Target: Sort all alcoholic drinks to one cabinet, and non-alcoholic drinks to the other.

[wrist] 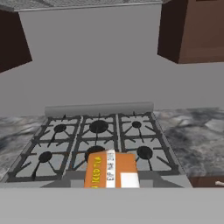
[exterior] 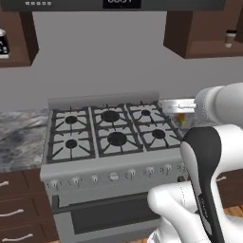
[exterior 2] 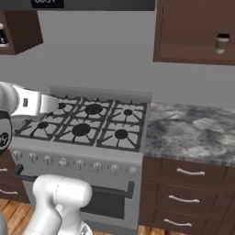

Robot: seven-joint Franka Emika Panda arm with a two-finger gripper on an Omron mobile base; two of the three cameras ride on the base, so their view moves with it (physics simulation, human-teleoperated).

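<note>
My gripper [exterior: 182, 114] is shut on the yellow-orange can [wrist: 111, 169], which lies across the bottom of the hand view and hides the fingertips. The hand hovers over the stove's right side, and a sliver of the can [exterior: 182, 119] shows beneath it. An open dark brown wall cabinet [exterior: 204, 35] at the upper right holds the tan coffee cup [exterior: 230, 38] with a dark lid, also the coffee cup [exterior 2: 221, 43]. In the dark brown wall cabinet [exterior: 19, 42] at the upper left stands a white bottle with a black label [exterior: 2, 45].
A steel gas stove [exterior: 111, 133] with several burners stands below the hand, its knobs along the front. Grey marble counter [exterior 2: 193, 131] runs to the right, over dark drawers [exterior 2: 190, 193]. A grey range hood [exterior: 118, 4] hangs between the cabinets.
</note>
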